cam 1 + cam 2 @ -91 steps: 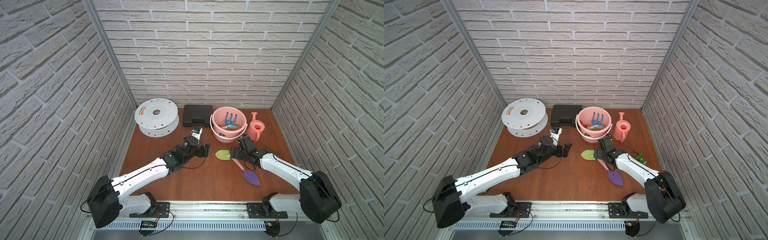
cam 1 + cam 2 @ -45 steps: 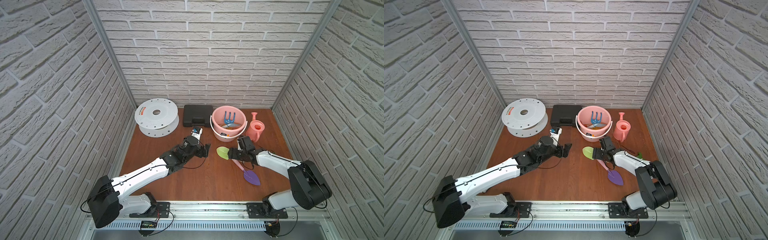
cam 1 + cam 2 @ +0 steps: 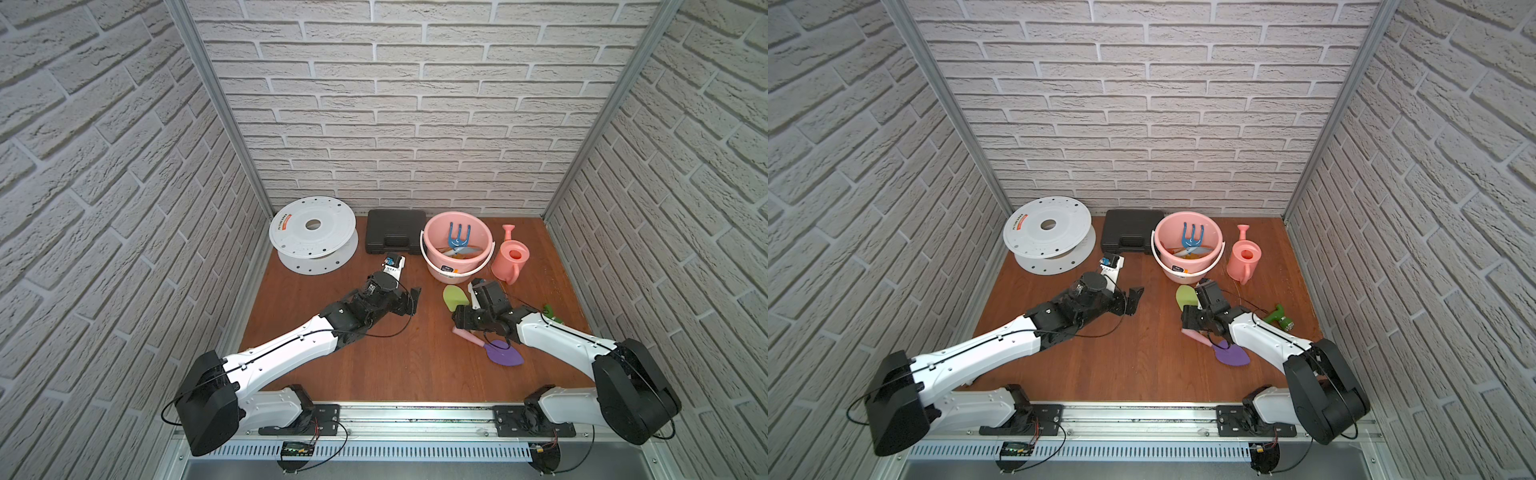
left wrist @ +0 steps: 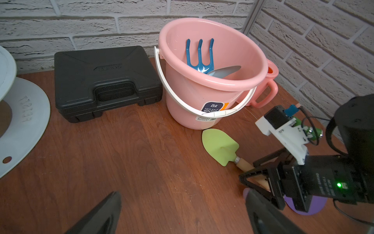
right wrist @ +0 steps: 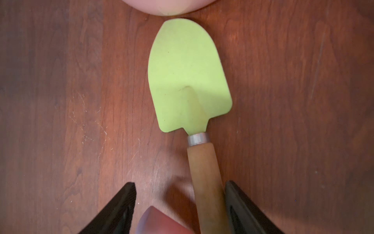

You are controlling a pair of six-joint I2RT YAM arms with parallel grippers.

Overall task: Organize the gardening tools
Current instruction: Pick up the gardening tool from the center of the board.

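Lying flat on the desk [image 3: 353,365] just in front of the pink bucket [image 3: 436,270], the green trowel [image 3: 454,297] shows in both top views, blade toward the bucket; the right fingers [image 3: 459,316] sit low over its handle, and the purple trowel [image 3: 505,354] lies partly under that arm; the left fingers [image 3: 414,296] hang apart from every tool; a blue fork [image 3: 458,236] stands in the bucket, with the pink watering can [image 3: 513,259] just beside it.

From the left wrist, the left fingers [image 4: 105,210] gape wide with nothing between them; the green trowel [image 4: 219,145] lies near the bucket's foot.

From the right wrist, the right fingers [image 5: 117,208] stand apart astride the wooden handle [image 5: 206,178]; one touches it, a gap shows on the other side; nothing is clamped.
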